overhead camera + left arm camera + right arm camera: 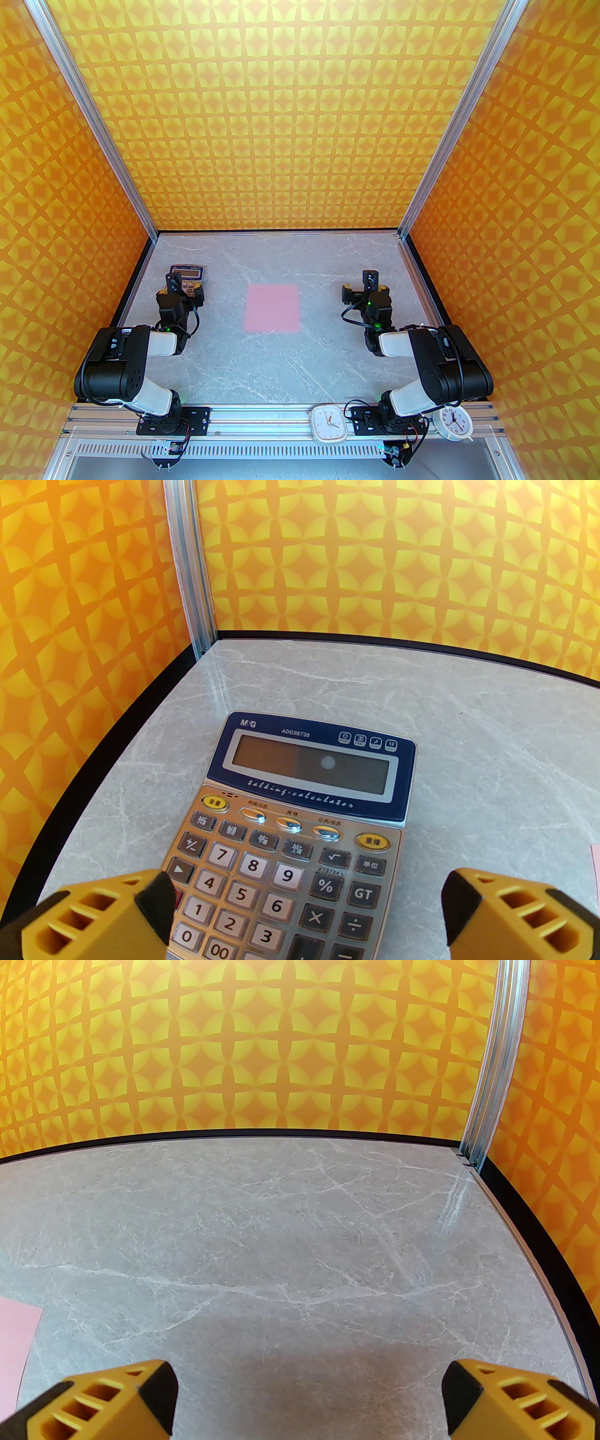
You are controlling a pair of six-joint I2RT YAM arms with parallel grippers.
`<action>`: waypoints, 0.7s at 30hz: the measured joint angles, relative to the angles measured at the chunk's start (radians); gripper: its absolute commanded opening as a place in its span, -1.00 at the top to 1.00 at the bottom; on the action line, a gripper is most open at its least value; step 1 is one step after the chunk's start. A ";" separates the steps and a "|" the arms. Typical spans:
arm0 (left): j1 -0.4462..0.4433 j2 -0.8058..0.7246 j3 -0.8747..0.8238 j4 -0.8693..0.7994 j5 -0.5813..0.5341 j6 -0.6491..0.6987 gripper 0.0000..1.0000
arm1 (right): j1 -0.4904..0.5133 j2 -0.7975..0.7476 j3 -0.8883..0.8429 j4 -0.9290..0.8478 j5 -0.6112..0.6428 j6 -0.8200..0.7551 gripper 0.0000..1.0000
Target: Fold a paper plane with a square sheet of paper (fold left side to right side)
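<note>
Sheet flat, no crease seen; judged start of the first fold.

- The square sheet of paper (272,308) lies flat on the worktop (290,365), to the right of the calculator (300,836), well apart from it.
- The left tool (309,902) hovers over the calculator's number keys, jaws spread wide, holding nothing.
- The right tool (311,1391) sits far right of the calculator, beyond the sheet, also spread wide and empty. Bare worktop lies beneath it; the wrist view catches a corner of the pink sheet low on the calculator side.

How the fold is best done, as a judgement:
- The left tool has to leave the calculator without nudging it and reach the sheet's edge nearest the calculator.
- Thin paper lying flat gives no lip. One fingertip probably needs to slide under that edge, or drag it into a slight buckle, before the tool closes.
- The right tool should pin the half farther from the calculator, or the whole sheet likely skates across the smooth worktop.
- Carry the lifted edge over low, match both corners, then press the crease.
</note>
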 measured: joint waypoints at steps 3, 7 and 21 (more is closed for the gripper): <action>0.000 0.000 0.000 0.000 0.000 0.000 -0.98 | 0.000 0.000 0.000 0.000 0.000 0.000 -0.97; 0.000 0.000 0.000 0.000 0.000 0.000 -0.98 | 0.000 0.000 0.000 0.000 0.000 0.000 -0.97; 0.000 0.000 0.000 0.000 0.000 0.000 -0.98 | 0.000 0.000 0.000 0.008 0.029 0.002 -0.97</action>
